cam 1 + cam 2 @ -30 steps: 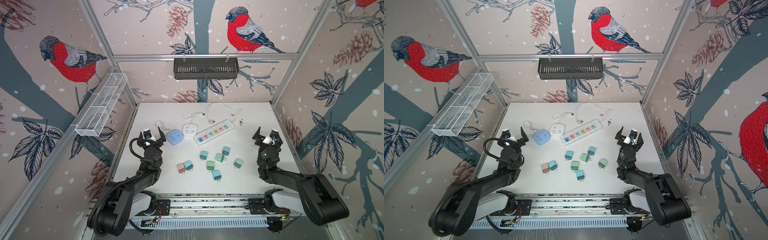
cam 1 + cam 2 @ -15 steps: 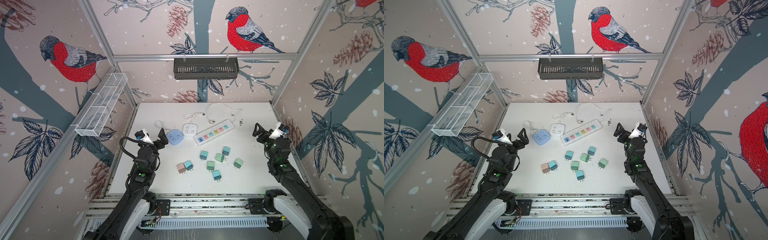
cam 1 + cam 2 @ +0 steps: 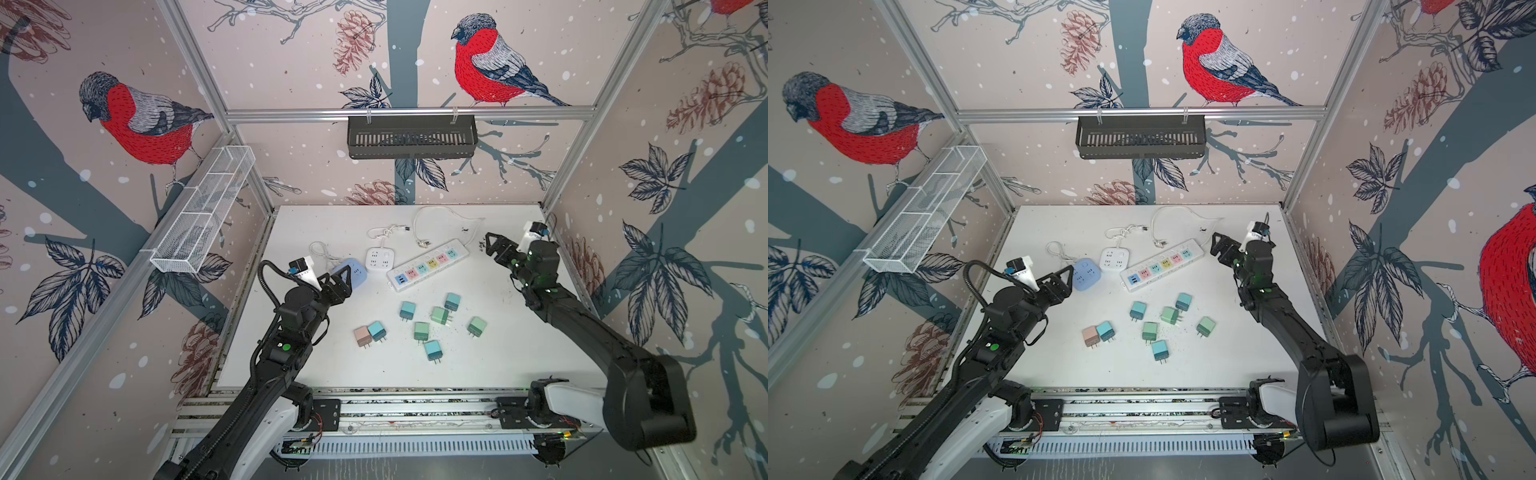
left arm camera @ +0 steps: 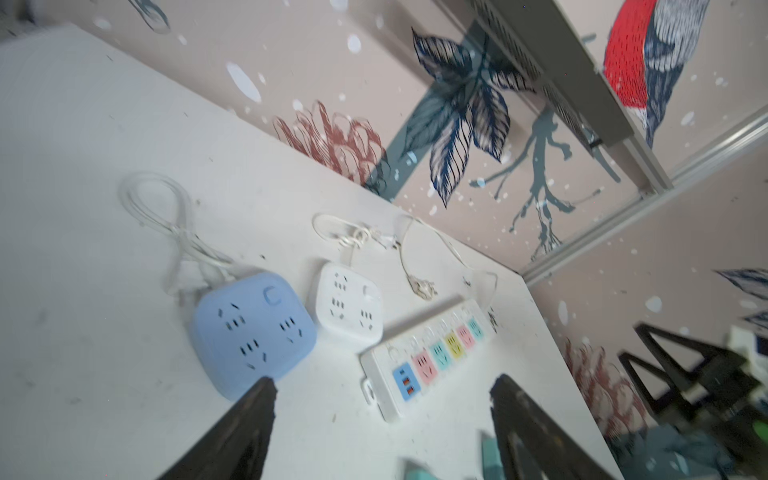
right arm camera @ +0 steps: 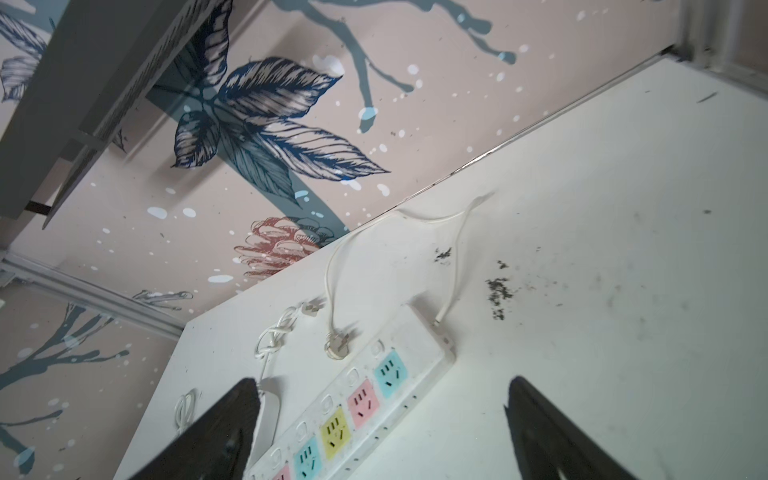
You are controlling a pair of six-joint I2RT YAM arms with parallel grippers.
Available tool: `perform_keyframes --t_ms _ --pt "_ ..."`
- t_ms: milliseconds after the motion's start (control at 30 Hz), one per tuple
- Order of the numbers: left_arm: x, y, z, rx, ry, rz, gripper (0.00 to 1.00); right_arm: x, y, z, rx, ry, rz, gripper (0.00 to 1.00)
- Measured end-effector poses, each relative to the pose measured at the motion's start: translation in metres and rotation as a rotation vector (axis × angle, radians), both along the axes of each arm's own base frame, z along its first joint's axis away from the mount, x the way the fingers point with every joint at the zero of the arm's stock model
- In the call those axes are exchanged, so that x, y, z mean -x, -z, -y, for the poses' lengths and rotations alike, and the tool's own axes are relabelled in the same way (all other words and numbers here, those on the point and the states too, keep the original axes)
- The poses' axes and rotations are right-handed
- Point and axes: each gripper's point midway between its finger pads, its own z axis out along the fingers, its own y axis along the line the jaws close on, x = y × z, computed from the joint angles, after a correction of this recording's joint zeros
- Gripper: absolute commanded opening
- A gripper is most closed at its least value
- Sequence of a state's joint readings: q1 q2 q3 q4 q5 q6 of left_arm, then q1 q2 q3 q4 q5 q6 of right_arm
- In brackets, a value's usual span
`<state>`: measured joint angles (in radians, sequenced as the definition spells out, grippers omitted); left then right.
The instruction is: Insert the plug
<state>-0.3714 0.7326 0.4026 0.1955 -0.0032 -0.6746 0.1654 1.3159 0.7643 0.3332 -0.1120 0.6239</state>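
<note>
Over the table [image 3: 498, 353], left arm [image 3: 291, 332] and right arm [image 3: 573, 316] outstretched, jaws apart, empty.

White surface [image 3: 498, 353] carries a multicoloured power strip [image 3: 428, 264], a white socket block [image 3: 380, 259], a blue socket block [image 3: 1086, 276], loose cords [image 3: 432, 214], eight plug adapters [image 3: 421, 330] clustered mid-surface, and dark specks [image 5: 498, 291].

A robot test cell in a lab: aluminium framing [image 3: 291, 112] boxes in a white tabletop [image 3: 498, 353], bird-print wall panels [image 3: 137, 120] enclose it, and a mounting rail [image 3: 415, 405] along the lower edge carries two robot arms [image 3: 582, 328].
</note>
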Motion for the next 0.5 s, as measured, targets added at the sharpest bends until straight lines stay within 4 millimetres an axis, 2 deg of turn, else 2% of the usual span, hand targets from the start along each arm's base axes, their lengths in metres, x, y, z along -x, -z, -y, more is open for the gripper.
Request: perform_keyframes --t_ms 100,200,300,400,500 --pt "0.004 0.013 0.026 -0.013 0.061 -0.047 0.83 -0.022 0.017 -0.026 0.039 -0.058 -0.075 0.85" --pt "0.004 0.024 0.043 -0.033 0.089 -0.078 0.83 -0.043 0.040 -0.047 0.076 -0.108 -0.153 0.82" --pt "-0.002 0.036 0.057 -0.054 0.110 -0.115 0.82 -0.071 0.057 -0.060 0.110 -0.133 -0.211 0.78" --pt "-0.007 0.049 0.070 -0.069 0.131 -0.150 0.81 -0.109 0.073 -0.071 0.143 -0.150 -0.260 0.75" --pt "-0.010 0.060 0.085 -0.079 0.156 -0.177 0.81 -0.136 0.090 -0.086 0.176 -0.176 -0.301 0.74"
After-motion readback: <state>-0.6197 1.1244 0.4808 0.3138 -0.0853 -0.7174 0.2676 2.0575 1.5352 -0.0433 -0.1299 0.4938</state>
